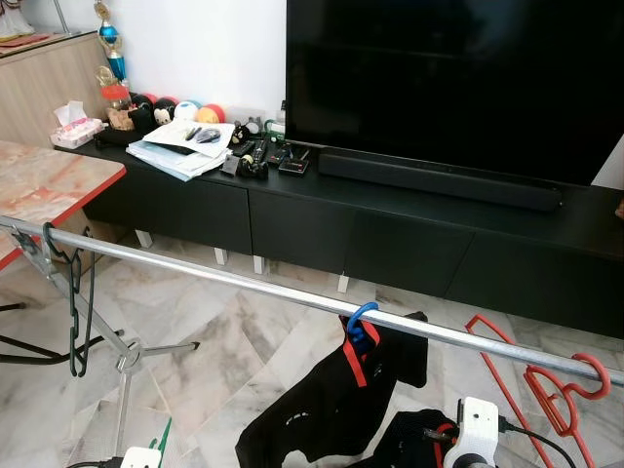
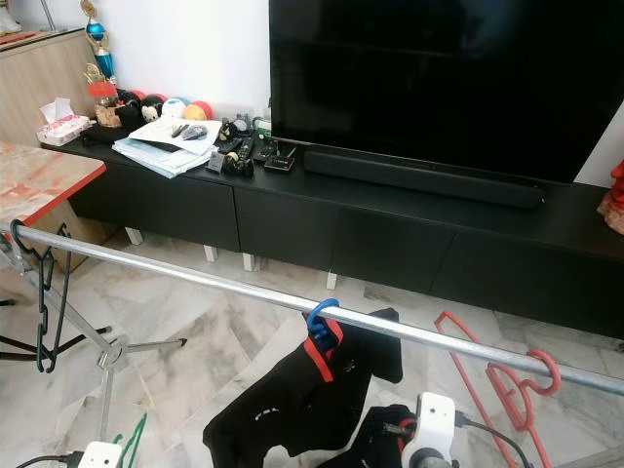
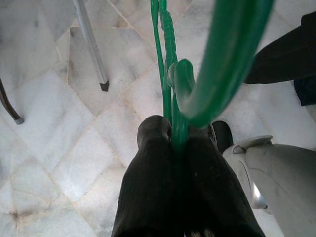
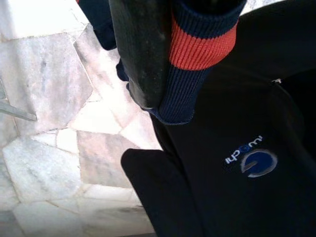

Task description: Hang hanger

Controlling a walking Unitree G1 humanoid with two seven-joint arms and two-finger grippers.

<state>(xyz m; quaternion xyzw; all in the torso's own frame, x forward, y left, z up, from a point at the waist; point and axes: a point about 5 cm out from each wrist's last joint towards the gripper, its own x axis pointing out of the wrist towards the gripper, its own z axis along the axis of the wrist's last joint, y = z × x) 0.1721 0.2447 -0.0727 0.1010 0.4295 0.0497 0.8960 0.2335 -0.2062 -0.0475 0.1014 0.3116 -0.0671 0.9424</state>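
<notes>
While left gripper clamps thin green plastic hanger over marble floor, right gripper grips black jacket's red-striped navy cuff.

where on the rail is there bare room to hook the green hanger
The widest free stretch of the rail runs between the dark hanger at its left end and the blue hanger carrying the black garment. A shorter gap lies between the blue hanger and the red hanger. The left end effector grips the green hanger.
</notes>
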